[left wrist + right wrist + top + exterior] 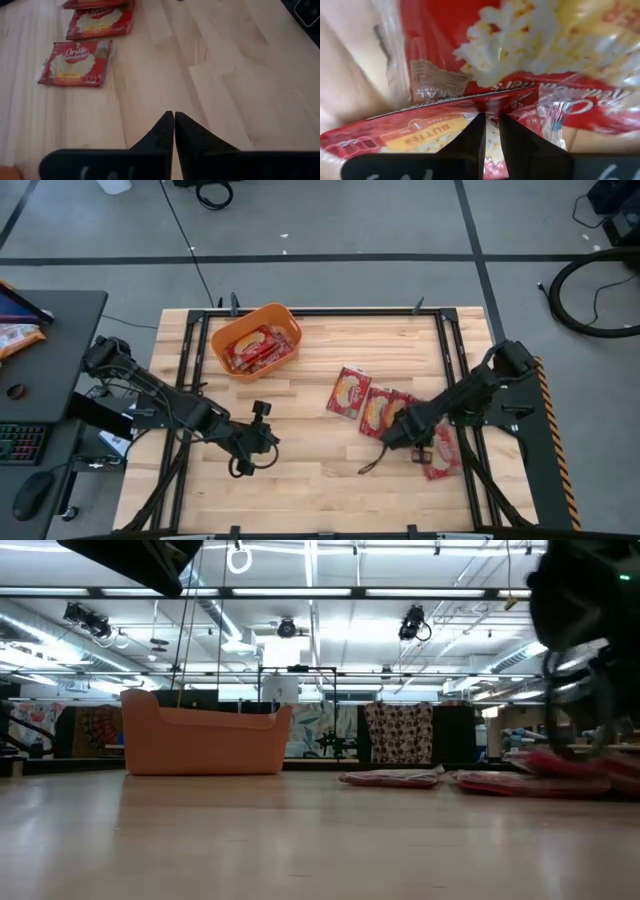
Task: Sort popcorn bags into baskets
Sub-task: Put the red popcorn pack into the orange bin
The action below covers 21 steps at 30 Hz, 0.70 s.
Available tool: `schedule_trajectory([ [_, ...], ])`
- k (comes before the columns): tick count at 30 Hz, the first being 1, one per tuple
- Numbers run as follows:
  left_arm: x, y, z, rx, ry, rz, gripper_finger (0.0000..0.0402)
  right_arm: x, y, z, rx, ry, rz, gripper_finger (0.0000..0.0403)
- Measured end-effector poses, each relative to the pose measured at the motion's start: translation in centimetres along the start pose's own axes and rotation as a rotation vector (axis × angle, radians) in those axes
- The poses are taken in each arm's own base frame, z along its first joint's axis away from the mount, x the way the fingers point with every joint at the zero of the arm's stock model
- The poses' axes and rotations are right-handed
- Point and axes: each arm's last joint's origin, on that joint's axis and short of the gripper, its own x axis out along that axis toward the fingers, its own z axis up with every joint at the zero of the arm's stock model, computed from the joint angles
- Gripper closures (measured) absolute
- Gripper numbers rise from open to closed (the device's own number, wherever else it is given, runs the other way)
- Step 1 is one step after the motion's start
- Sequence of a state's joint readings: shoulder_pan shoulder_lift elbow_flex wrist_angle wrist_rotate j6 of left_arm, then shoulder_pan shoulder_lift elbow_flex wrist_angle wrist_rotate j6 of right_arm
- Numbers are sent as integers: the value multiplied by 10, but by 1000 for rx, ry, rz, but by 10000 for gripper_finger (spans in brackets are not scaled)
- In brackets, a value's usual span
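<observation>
Overhead, table-level, 2 wrist views.

Open bare table (300, 480) across the middle and six o'clock side. Blocked at eleven o'clock by the basket (256, 340), at three to four o'clock by loose bags (372, 405).

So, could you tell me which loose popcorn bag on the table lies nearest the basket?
The popcorn bag at the left end of the loose group, lying alone on bare wood; the others sit farther from the orange basket.
</observation>
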State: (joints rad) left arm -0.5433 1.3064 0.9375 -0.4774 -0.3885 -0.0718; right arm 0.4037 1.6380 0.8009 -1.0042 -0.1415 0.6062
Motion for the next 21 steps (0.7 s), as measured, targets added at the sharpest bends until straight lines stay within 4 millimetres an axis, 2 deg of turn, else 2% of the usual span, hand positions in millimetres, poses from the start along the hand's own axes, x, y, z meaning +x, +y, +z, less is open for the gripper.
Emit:
schedule_trajectory([
  [5, 1, 1, 0, -5, 0, 5, 381, -28, -1, 37, -81, -313, -104, 341],
  [9, 1, 3, 1, -3, -5, 37, 381, -56, 2, 74, -183, -665, -60, 341],
  [11, 1, 4, 1, -5, -4, 58, 381, -68, 2, 85, -228, -790, -42, 341],
  [13, 2, 6, 1, -11, -1, 69, 381, -79, 1, 90, -259, -823, -50, 341],
  [16, 4, 11, 2, -73, -12, 93, 381, -91, -5, 87, -252, -737, -101, 341],
  [21, 19, 21, 4, -157, -18, 136, 380, -88, -13, 73, -181, -564, -170, 341],
])
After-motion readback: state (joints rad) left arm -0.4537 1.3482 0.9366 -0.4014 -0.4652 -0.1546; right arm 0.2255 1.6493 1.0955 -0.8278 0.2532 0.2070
